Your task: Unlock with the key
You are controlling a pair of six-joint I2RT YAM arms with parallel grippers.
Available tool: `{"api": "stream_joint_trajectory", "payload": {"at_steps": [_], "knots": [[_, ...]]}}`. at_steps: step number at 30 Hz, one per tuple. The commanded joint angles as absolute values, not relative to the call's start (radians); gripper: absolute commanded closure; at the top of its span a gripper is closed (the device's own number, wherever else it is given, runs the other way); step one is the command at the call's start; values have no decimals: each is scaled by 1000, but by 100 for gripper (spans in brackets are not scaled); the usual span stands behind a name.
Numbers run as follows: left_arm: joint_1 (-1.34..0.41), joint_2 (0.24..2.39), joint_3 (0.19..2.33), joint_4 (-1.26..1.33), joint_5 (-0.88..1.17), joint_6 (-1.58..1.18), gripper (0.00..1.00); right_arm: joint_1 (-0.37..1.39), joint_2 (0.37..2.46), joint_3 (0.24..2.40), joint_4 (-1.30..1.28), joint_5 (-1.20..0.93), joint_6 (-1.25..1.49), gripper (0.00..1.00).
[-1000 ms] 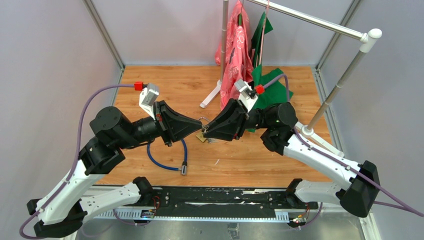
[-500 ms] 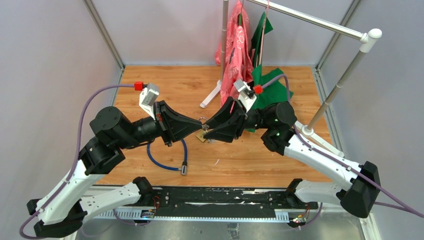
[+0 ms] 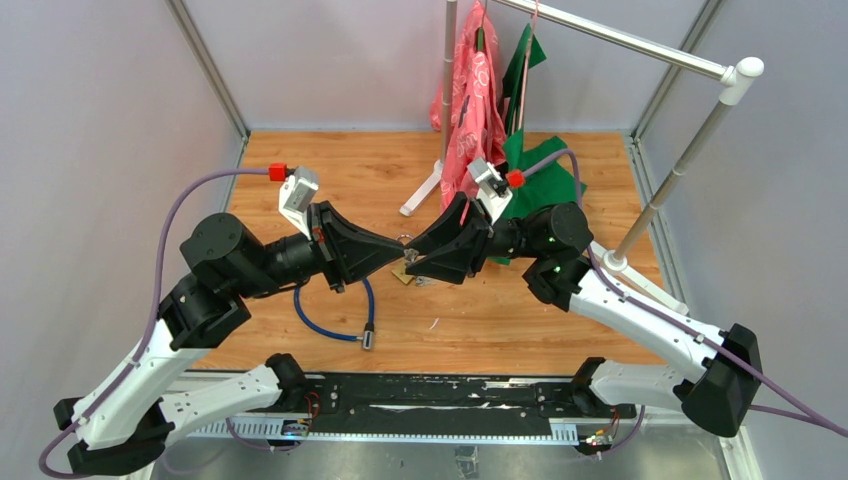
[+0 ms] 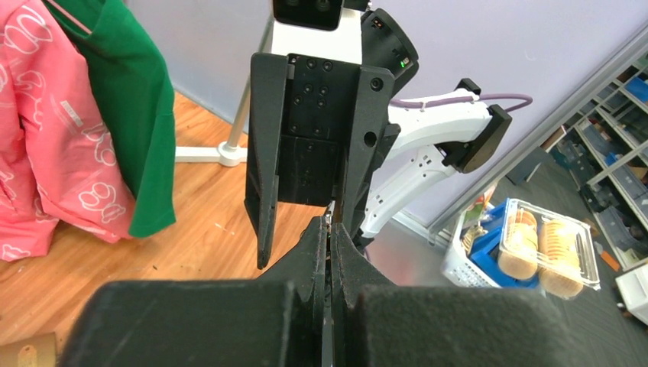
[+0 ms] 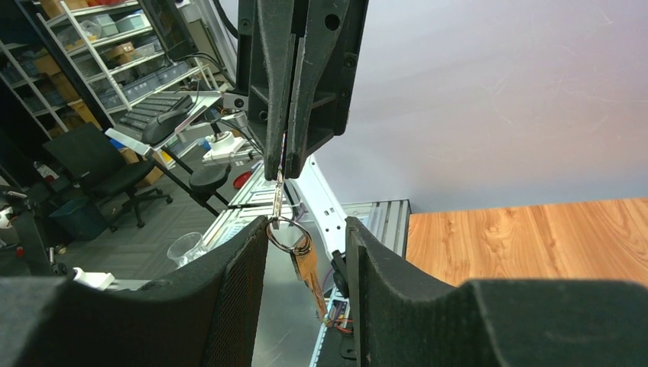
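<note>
Keys hang in the air over the middle of the wooden worktop (image 3: 330, 180), where the two arms meet tip to tip. The left hand (image 5: 283, 164) is pressed together on a slim silver key (image 5: 278, 191), gripping its upper part so that the rest pokes down out of the fingers. A ring (image 5: 286, 229) hangs from that key's lower end, and a brass key (image 5: 307, 269) dangles from the ring at a tilt. The right hand (image 3: 412, 262) faces the left one with its fingers apart. In the right wrist view the ring and the brass key hang in the gap between them. The ring lies close to one finger, and I cannot tell whether it touches. A flat brass piece (image 4: 27, 355) lies on the worktop below the hands, cut off by the frame edge, so I cannot tell whether it is the lock. A blue cable (image 3: 330, 322) curls on the wood near the left arm. Behind the hands stands a clothes rail (image 3: 610, 38) with a pink garment (image 3: 478, 110) and a green garment (image 3: 540, 180)
</note>
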State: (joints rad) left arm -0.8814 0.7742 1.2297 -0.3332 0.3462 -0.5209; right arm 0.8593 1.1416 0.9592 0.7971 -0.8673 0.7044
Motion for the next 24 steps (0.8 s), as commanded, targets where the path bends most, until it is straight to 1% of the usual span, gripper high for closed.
{"api": "stream_joint_trajectory", "payload": {"at_steps": [1, 12, 20, 24], "knots": [[-885, 769, 1217, -313, 319, -511, 100, 848, 1124, 971, 807, -854, 676, 55], [-885, 762, 1208, -314, 272, -498, 100, 848, 1163, 994, 914, -871, 744, 58], [-885, 751, 1205, -321, 237, -491, 100, 848, 1172, 997, 970, -876, 786, 72], [-885, 746, 1203, -324, 231, -489, 100, 848, 1173, 990, 981, -870, 793, 73]]}}
